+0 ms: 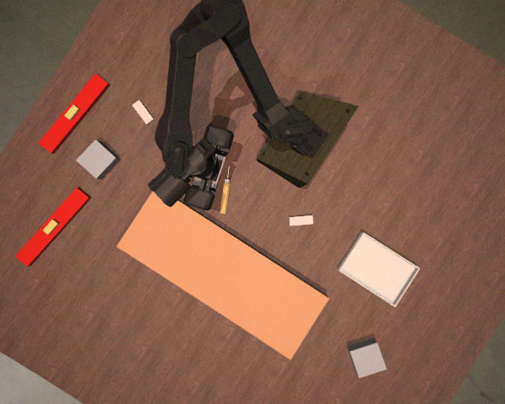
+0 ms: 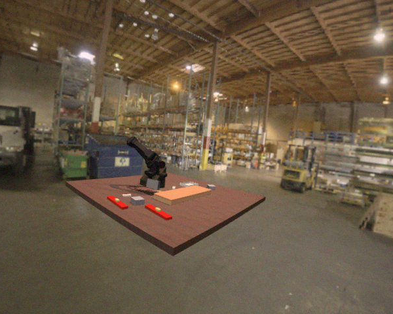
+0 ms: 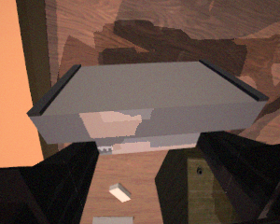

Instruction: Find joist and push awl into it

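My gripper is shut on the stud finder, a wide grey box held above the table beside the panel's left end. From above, the arm mostly hides it. The orange floor panel lies flat, and no hole shows in its visible top. The awl has a yellow handle and a thin metal tip; it lies on the table just right of the gripper in the top view. The white tray is empty, beyond the panel's right end.
Two red levels and a grey block lie at the left. Another grey block is below the tray. Two small white blocks lie apart. A dark plate is under the arm's base.
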Robot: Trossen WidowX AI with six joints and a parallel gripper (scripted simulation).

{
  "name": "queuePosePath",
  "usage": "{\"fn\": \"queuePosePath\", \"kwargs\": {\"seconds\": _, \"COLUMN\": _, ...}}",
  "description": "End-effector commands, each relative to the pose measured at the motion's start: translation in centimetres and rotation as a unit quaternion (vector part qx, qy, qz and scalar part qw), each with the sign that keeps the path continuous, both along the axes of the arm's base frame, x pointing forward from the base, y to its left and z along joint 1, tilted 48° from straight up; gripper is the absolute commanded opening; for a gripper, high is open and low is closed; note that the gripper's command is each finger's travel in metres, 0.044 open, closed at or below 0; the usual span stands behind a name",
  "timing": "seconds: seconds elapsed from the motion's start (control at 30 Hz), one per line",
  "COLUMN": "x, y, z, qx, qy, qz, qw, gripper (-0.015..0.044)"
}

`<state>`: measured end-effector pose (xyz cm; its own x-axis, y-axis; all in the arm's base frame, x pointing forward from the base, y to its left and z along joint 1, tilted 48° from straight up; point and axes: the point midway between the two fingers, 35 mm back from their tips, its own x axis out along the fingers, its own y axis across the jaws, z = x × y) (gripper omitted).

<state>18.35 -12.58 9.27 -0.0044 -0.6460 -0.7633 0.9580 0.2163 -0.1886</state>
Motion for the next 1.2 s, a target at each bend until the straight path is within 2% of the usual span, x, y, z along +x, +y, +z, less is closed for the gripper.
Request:
{"fn": "queuePosePath", "kwargs": {"seconds": 0.0, "x": 0.16, "y": 0.01, "z": 0.13, "qx": 0.016, "qy": 0.002, "qz": 0.000, "qw": 1.000, "gripper": 0.0000}}
{"fn": "queuePosePath", "kwargs": {"seconds": 1.17, "x": 0.32, "y": -0.52, "z": 0.50, "qx": 0.128, "qy": 0.027, "qz": -0.021, "qw": 0.991, "gripper": 0.0000}}
